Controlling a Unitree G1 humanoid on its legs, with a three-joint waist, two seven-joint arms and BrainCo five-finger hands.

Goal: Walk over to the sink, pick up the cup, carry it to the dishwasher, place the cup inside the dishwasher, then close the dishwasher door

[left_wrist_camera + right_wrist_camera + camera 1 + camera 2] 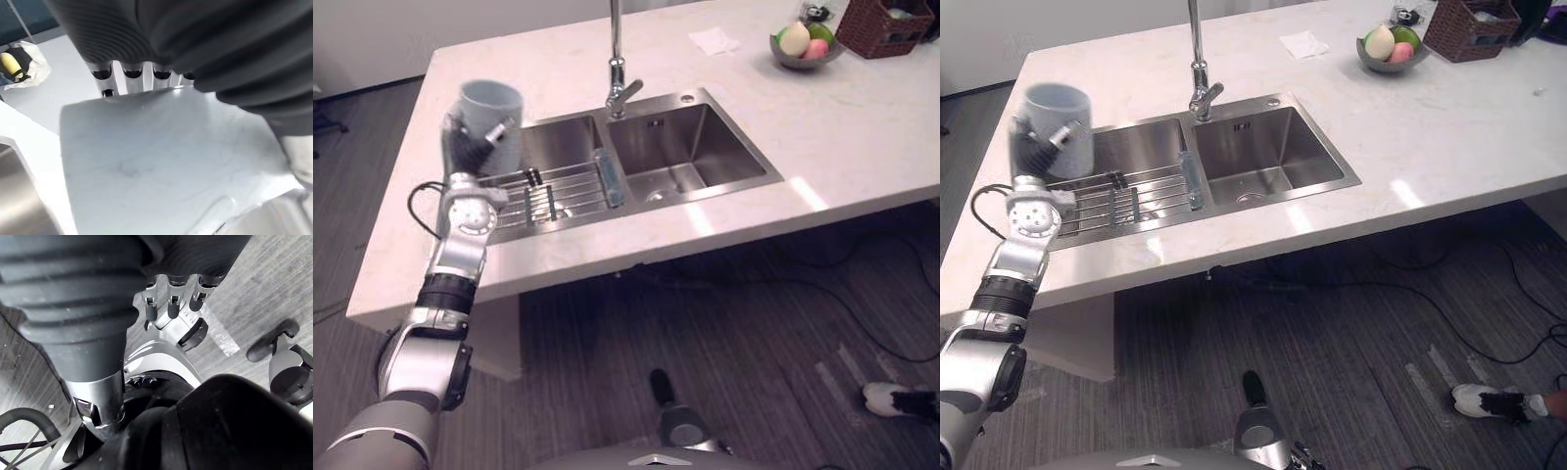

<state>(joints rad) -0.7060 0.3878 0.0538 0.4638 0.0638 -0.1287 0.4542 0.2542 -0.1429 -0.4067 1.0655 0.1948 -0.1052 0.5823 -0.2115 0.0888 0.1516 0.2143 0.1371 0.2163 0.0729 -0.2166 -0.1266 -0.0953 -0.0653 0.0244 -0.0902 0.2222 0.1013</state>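
While the left hand (pixel 466 147) grips the cup (pixel 493 104) in curled fingers above the sink (pixel 729 147), pickup is complete. Carrying, loading the dishwasher and closing its door remain. The right hand (pixel 173 308) hangs relaxed and empty.

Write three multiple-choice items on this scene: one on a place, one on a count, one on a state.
1. Where is the cup? A in the right basin; B beside the fruit bowl; C raised by the sink's left end.
2. How many basins has the sink? A one; B two; C three.
3. How is the left hand? A shut on the cup; B flat on the counter; C shut on the tap.
Key: 1C, the hand holds it up there; 2B, a divider splits the sink; 3A, fingers curl round the cup.
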